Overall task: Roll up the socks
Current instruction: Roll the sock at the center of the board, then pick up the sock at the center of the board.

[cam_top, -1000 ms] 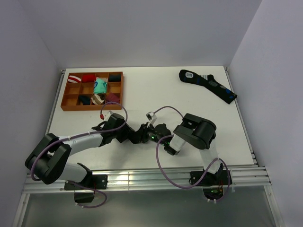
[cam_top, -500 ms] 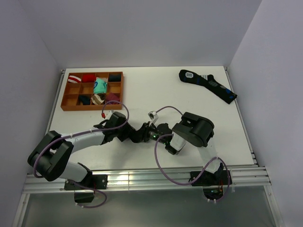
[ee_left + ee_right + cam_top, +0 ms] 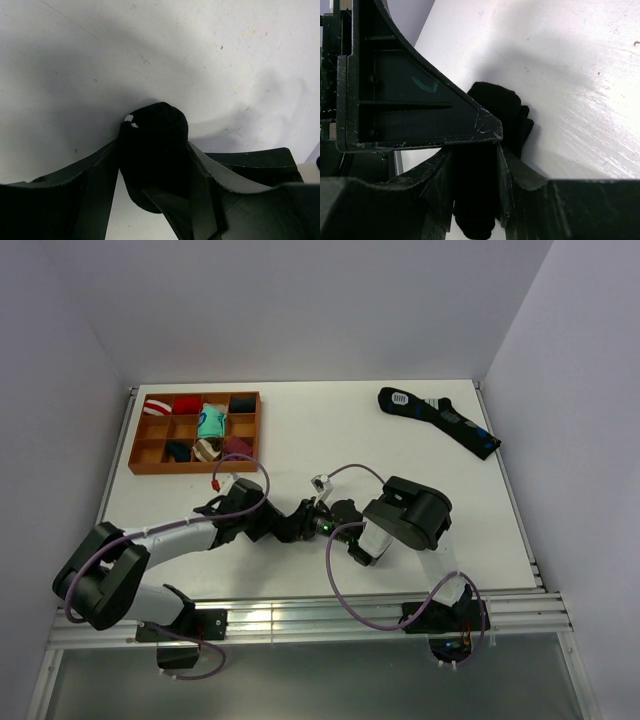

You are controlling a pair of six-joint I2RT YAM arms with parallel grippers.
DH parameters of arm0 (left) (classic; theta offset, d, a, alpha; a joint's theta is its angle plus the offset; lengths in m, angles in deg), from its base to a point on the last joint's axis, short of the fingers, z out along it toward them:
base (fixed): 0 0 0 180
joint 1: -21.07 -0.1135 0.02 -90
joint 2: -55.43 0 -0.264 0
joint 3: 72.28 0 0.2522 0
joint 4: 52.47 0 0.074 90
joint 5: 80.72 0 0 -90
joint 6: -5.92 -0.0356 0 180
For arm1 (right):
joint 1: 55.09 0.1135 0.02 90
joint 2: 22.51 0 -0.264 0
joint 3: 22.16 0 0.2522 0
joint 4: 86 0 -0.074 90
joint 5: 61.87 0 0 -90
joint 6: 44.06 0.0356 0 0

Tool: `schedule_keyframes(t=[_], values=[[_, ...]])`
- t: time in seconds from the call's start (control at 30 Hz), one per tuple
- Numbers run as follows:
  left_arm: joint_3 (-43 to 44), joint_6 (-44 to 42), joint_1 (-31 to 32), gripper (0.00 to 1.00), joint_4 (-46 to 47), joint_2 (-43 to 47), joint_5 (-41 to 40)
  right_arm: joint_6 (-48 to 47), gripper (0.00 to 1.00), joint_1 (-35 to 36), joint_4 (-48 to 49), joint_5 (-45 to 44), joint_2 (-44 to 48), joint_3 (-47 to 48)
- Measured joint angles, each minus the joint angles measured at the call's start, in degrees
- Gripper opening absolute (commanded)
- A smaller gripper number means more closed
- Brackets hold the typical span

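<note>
We are watching the right pincer (image 3: 472, 170) clamping the rolled black sock (image 3: 156, 127) on the table (image 3: 225, 60), the left pincer part open around it, nearward of the orange tray (image 3: 150, 469).

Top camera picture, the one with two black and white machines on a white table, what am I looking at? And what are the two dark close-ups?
Those machines are two robot arms bolted at the near edge of a white table. The top camera looks down from above and behind them. The left arm and the right arm meet in the middle. Each ends in a two-finger gripper, and each dark close-up comes from a camera on one wrist. In the left wrist view, the left gripper has its fingers part open around a rolled-up black sock with a speck of white showing. In the right wrist view, the right gripper grips the same dark bundle. Farther back on the table are a wooden compartment tray holding small rolled sock bundles, and a long dark sock with blue marks.
</note>
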Motion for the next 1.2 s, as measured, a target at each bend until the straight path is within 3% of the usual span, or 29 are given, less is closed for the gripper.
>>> schedule_keyframes(t=[0.23, 0.67, 1.2], values=[[-2.36, 0.04, -0.42, 0.65, 0.55, 2.99, 0.44, 0.39, 0.05, 0.0, -0.35, 0.5, 0.02, 0.11], [-4.63, -0.39, -2.58, 0.63, 1.05, 5.86, 2.91, 0.66, 0.04, 0.07, -0.79, 1.09, 0.02, 0.28], [-1.7, 0.11, -1.05, 0.6, 4.81, -0.59, 3.26, 0.66, 0.04, -0.28, -1.2, 0.35, 0.44, 0.13]])
